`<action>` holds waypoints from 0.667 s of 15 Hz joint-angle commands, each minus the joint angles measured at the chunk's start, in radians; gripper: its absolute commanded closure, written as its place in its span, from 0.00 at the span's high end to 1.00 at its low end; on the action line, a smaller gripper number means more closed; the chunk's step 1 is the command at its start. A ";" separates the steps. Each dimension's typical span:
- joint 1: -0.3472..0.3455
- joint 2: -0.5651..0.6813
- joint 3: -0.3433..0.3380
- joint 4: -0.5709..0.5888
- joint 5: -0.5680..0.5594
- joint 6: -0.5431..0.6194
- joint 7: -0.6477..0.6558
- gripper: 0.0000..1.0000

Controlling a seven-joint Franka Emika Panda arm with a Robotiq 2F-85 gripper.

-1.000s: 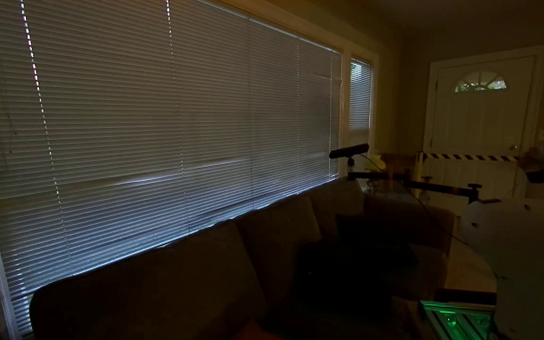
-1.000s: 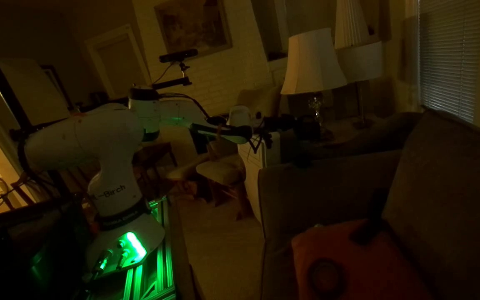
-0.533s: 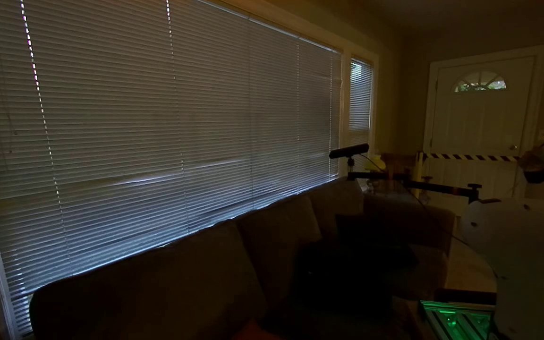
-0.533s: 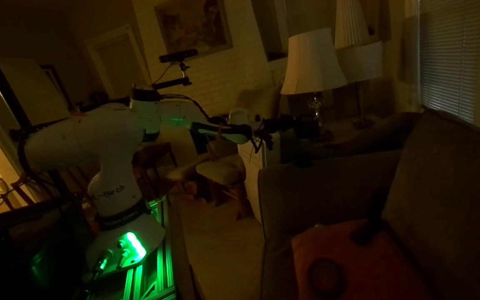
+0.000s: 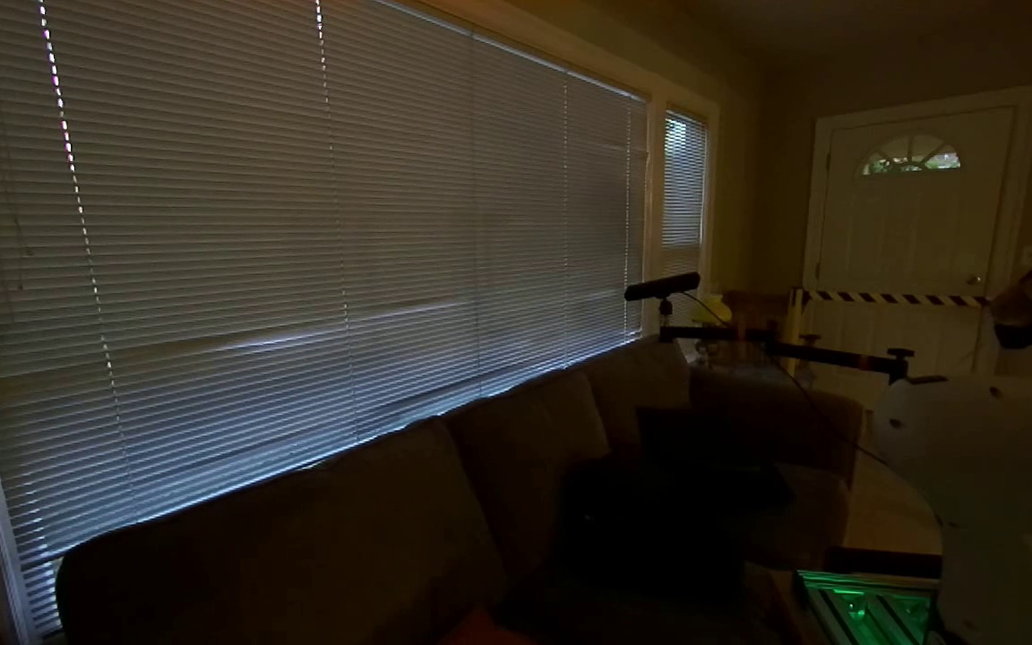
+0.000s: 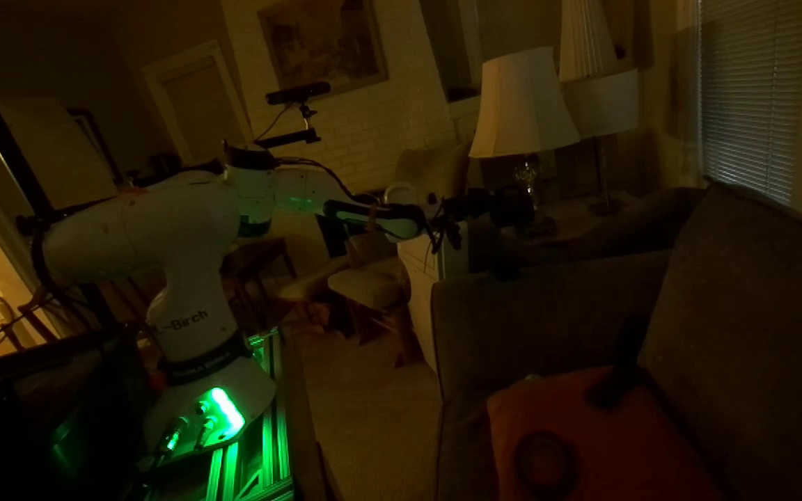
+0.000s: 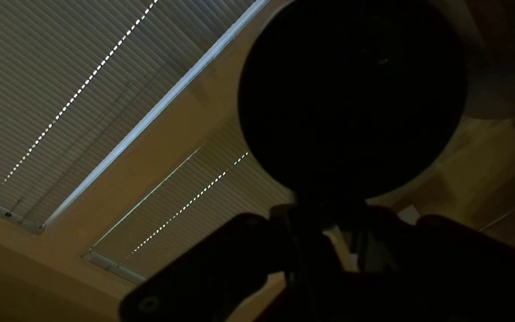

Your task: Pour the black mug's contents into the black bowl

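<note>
Brown upholstery covers the sofa [image 6: 547,320], spanning three to five o'clock in an exterior view. The white robot arm [image 6: 189,216] reaches from its base [image 6: 209,410] at eight o'clock toward two. An orange cushion [image 6: 617,431] lies on the sofa between four and five, and on it sits a dark round shape, probably the black bowl [image 6: 523,459]; its inside is too dim to read. Well apart from it, toward its twelve o'clock, hangs the black mug [image 7: 351,98], a dark disc at two o'clock in the wrist view. Lifting looks done; tilt and contents cannot be told, and no stream shows. Remaining, most likely: carrying the mug over the bowl and tipping it. Smallest, at four o'clock in that view, the gripper [image 7: 324,214] has its fingers [image 7: 208,261] drawn in, apparently clamped on the mug.
</note>
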 commanded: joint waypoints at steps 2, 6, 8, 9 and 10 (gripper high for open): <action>-0.015 0.000 0.020 0.043 -0.151 -0.106 0.066 0.05; 0.006 0.000 0.021 0.019 -0.187 -0.173 0.064 0.05; 0.018 0.000 0.016 -0.004 -0.175 -0.191 0.059 0.05; 0.022 0.000 0.016 -0.014 -0.168 -0.198 0.055 0.05; 0.025 0.000 0.016 -0.021 -0.170 -0.201 0.055 0.05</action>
